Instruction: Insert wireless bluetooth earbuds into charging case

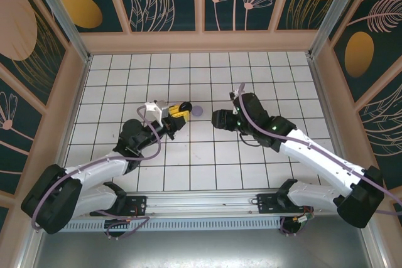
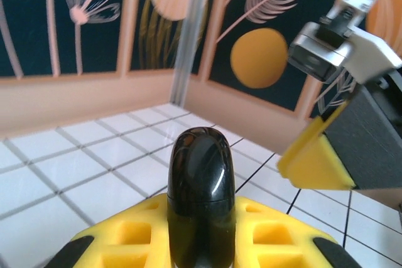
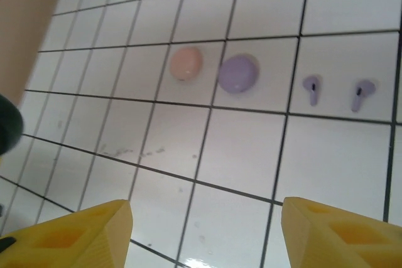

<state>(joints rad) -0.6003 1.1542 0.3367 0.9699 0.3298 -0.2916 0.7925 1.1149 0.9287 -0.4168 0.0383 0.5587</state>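
My left gripper (image 1: 176,113) clamped on black case (image 2: 201,180), case upright and lifted off tiles. I judge it is presented so other arm can work on it. Case looks closed. My right gripper (image 3: 204,233) has jaws spread wide, nothing between. Lilac earbuds (image 3: 311,90) lie loose on tile near lilac case (image 3: 239,73), pink case (image 3: 186,63) just beside it.

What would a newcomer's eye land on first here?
The glossy black case clamped in the left hand sits front and centre in the left wrist view. Next, the right hand hangs open over the white tiled table. There a pink case and a lilac case lie side by side, with two lilac earbuds further along the same row.
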